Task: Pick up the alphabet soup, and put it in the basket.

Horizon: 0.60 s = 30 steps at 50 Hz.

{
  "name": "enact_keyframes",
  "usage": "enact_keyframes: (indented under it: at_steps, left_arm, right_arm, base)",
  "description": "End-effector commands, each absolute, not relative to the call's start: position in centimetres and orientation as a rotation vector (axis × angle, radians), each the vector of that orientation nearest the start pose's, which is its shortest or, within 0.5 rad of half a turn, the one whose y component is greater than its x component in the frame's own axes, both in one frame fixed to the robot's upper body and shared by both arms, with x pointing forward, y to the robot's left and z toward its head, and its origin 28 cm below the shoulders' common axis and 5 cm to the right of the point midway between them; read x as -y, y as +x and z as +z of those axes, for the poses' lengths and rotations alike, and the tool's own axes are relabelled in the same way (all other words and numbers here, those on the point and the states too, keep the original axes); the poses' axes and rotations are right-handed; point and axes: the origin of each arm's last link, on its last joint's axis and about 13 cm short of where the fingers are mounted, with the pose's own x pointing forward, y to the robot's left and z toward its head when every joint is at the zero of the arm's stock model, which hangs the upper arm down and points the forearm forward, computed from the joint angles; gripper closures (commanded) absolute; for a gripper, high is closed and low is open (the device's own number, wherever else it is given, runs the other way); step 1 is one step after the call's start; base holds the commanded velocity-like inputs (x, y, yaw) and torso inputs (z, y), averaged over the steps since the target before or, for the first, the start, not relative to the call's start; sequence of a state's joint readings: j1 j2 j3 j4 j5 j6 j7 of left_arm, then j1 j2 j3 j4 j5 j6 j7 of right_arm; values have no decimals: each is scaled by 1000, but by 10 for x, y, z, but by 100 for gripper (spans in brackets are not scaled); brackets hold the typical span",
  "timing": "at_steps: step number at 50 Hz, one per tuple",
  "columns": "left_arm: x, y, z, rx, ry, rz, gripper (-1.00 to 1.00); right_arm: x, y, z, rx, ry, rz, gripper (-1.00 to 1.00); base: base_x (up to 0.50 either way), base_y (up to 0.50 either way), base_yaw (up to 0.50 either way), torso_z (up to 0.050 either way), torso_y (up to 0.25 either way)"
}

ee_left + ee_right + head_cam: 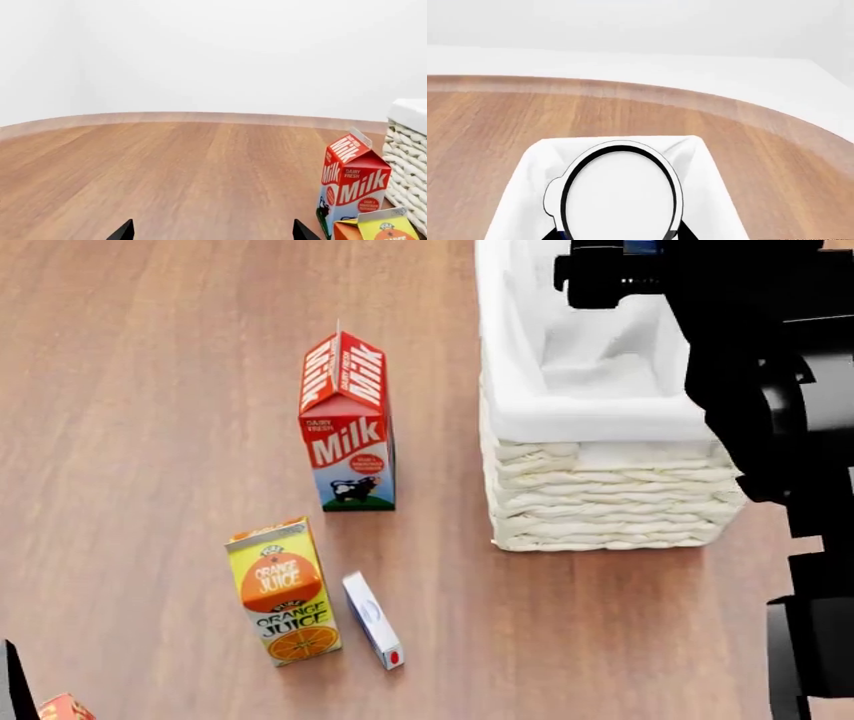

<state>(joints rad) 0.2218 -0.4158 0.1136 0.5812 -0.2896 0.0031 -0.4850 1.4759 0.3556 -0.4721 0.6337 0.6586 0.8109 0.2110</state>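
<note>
The alphabet soup point(619, 197) fills the right wrist view with its white top and dark rim. My right gripper point(620, 234) is shut on it, a jaw on each side, and holds it over the basket point(514, 200), whose white lining lies under the can. In the head view the right arm reaches over the basket point(601, 490), with the gripper point(614, 270) above its inside; only a blue sliver of the can point(642, 245) shows there. My left gripper point(213, 232) is open and empty, low over the wooden floor, left of the cartons.
A red milk carton point(347, 425) stands left of the basket. An orange juice carton point(283, 590) and a small white box point(371, 618) are nearer to me. An orange-red thing point(60, 708) shows at the bottom left corner. White walls bound the floor.
</note>
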Motion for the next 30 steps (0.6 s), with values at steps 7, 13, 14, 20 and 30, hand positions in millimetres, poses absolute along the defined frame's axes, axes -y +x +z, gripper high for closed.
enact_keyframes:
  at_steps: [7,13,14,20,30]
  left_arm:
    - [-240,159,97,294,-28,192,-100]
    - [-240,159,98,291,-31,190,-100]
    - [-240,159,98,291,-31,191,-100]
    - [-240,158,98,288,-30,188,-100]
    - [-240,156,99,290,-31,187,-100]
  right_arm:
    - [156,406,327,-100,-72,-64,100]
    - [155,411,323,-113,-68,-61,100]
    - [155,411,322,-115,-66,-61,100]
    - [155,413,319,-125,-64,-63,100]
    - [153,417,312,-149,-68,-54,100]
  base:
    - [0,0,0,0,-107]
    - [0,0,0,0,0]
    - [0,0,0,0,0]
    - [0,0,0,0,0]
    - [0,0,0,0,0]
